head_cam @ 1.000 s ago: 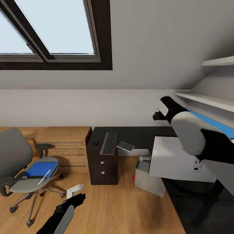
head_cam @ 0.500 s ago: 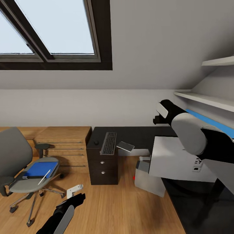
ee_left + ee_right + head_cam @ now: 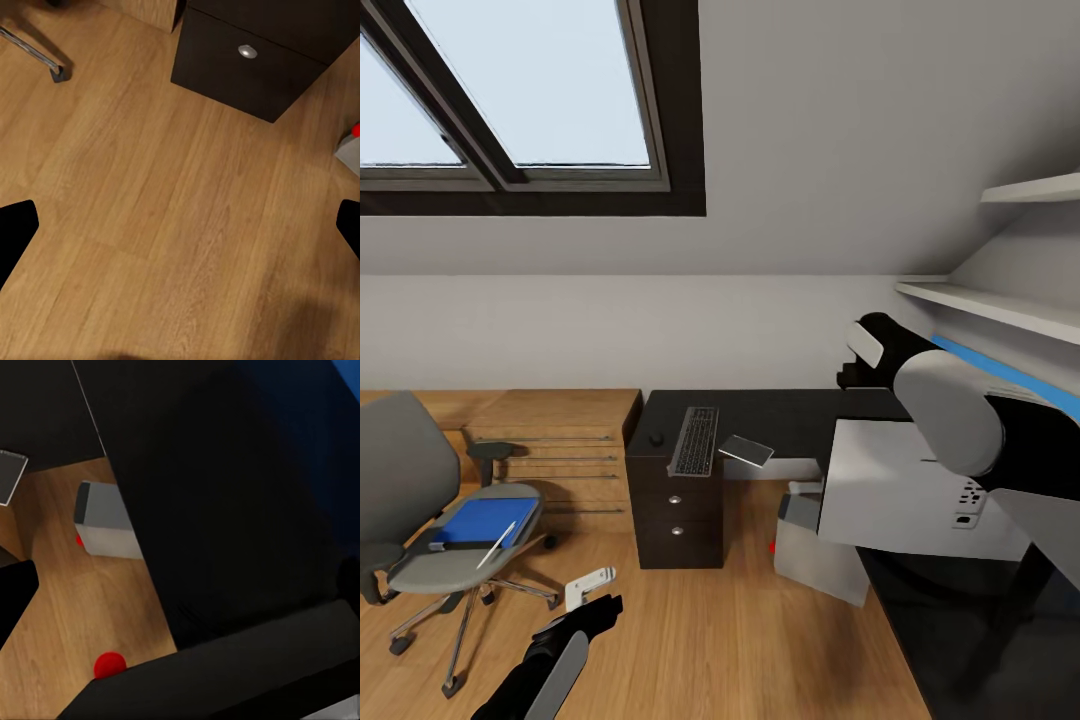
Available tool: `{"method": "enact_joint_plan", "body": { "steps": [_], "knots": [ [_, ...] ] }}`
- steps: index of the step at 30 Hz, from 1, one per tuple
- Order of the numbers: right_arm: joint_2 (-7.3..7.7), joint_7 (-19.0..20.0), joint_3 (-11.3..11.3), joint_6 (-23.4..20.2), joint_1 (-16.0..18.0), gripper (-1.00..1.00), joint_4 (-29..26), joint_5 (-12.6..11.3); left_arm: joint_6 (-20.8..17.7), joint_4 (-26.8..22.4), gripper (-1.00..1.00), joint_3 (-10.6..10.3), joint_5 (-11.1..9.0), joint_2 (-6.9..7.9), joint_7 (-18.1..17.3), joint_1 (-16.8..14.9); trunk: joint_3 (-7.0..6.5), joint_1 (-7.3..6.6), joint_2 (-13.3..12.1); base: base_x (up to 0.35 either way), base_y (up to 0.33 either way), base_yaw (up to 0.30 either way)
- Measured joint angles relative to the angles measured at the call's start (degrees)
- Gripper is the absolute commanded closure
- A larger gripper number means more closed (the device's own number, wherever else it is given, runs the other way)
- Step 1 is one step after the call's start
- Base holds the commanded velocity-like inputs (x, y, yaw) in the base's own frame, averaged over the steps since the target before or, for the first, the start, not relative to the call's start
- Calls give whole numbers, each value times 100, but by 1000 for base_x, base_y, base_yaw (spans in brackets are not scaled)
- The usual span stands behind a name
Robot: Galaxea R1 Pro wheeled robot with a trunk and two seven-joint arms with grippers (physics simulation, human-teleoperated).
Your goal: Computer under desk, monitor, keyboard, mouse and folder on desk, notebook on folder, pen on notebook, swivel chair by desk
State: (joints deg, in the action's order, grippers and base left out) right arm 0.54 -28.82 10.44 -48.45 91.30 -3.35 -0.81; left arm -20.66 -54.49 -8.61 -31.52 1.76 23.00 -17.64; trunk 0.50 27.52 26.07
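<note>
The swivel chair (image 3: 405, 470) stands at the left with the blue folder (image 3: 482, 520) and the white pen (image 3: 496, 545) on its seat. On the black desk (image 3: 800, 410) lie the mouse (image 3: 656, 439), the keyboard (image 3: 696, 440) and a grey notebook (image 3: 746, 450). The monitor (image 3: 900, 490) stands on the desk's right wing, white back toward me. The computer (image 3: 815, 550) sits on the floor beside it. My right gripper (image 3: 847, 368) hovers open just past the monitor's top edge, facing its black front (image 3: 225, 510). My left gripper (image 3: 595, 600) hangs open low over the floor.
A dark drawer unit (image 3: 678, 520) carries the desk's left end. Low wooden shelving (image 3: 560, 450) stands behind the chair. White wall shelves (image 3: 1000, 305) and a blue panel (image 3: 1020, 385) lie right of my right arm. Wooden floor (image 3: 165, 225) spreads under the left gripper.
My right arm has shifted slightly right and down over the monitor. The monitor, the chair and the left arm have stayed put.
</note>
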Motion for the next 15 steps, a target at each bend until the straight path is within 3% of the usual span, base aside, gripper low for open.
{"method": "enact_joint_plan", "body": {
  "steps": [15],
  "knots": [
    [8, 10, 3, 2, 0, -100, 219, -6, 0, -2, -100, 0, 0, 1, 0, 0, 0, 0, 0, -2, 0, 0]
  ]
}}
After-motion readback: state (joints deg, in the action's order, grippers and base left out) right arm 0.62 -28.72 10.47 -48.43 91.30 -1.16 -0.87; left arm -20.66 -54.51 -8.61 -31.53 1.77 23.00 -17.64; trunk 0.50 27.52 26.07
